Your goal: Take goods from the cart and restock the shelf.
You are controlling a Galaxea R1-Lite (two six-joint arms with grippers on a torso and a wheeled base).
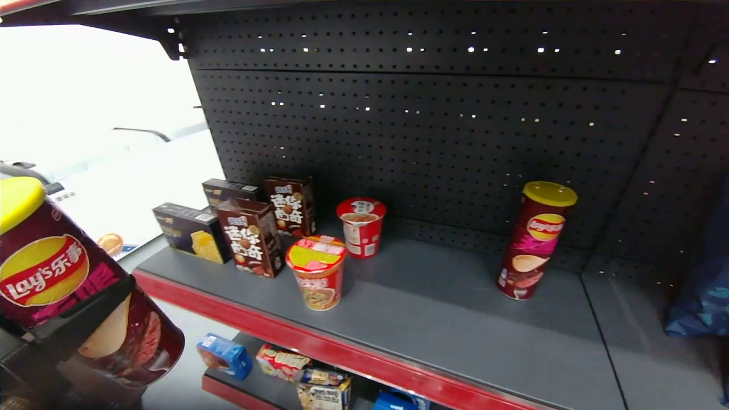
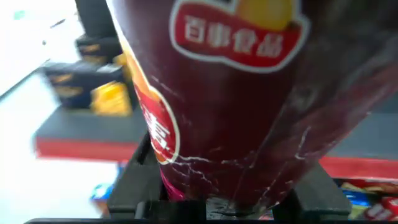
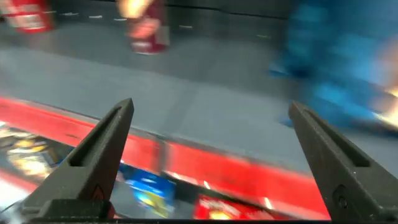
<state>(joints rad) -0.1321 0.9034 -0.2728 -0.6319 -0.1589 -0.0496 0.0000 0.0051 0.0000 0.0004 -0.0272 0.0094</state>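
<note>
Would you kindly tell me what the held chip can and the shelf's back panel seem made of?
Chip can: probably a cardboard tube in glossy printed wrap, judging by its sheen; yellow lid looks plastic. Back panel: seemingly matte dark-painted metal, given its regular punched holes.

A yellow-lidded maroon cardboard chip tube stands upright on the right of the grey metal shelf, well apart from the rest. Left of centre, a foil-lidded paper noodle cup stands before a red plastic cup; dark cardboard boxes cluster further left. A second matching tube sits before the shelf's left end.
</note>
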